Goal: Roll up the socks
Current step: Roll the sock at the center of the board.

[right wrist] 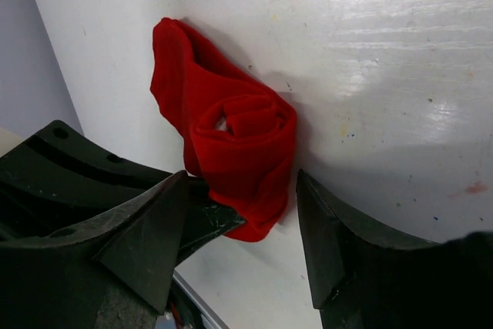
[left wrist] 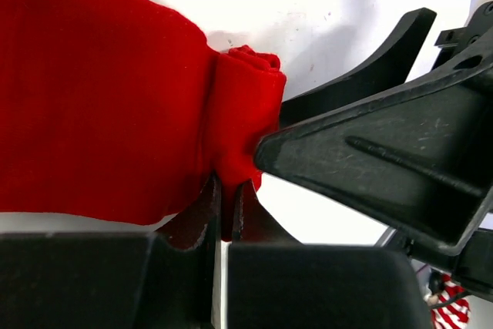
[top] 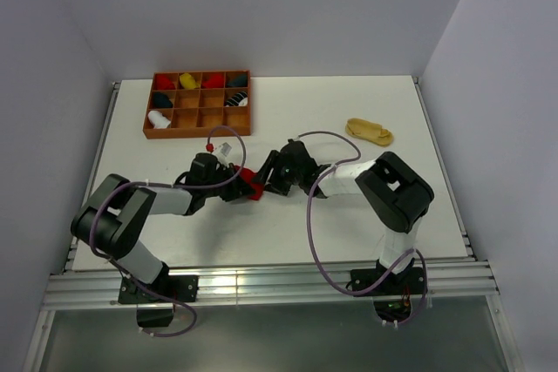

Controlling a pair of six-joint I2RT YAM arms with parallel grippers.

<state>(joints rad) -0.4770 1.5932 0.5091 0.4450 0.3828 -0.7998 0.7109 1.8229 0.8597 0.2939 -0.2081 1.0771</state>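
tray left, tan sock right, between free

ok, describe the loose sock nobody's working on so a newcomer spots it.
On the white table, look to the far right, opposite the wooden tray at the far left. The tan-yellow sock lies there alone and flat; the red sock, the only other loose one, is pinched by the left claw mid-table.

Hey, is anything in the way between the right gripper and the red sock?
Nothing visible. The right gripper is open and straddles the rolled end of the red sock, while the left gripper pinches the fabric right beside it.
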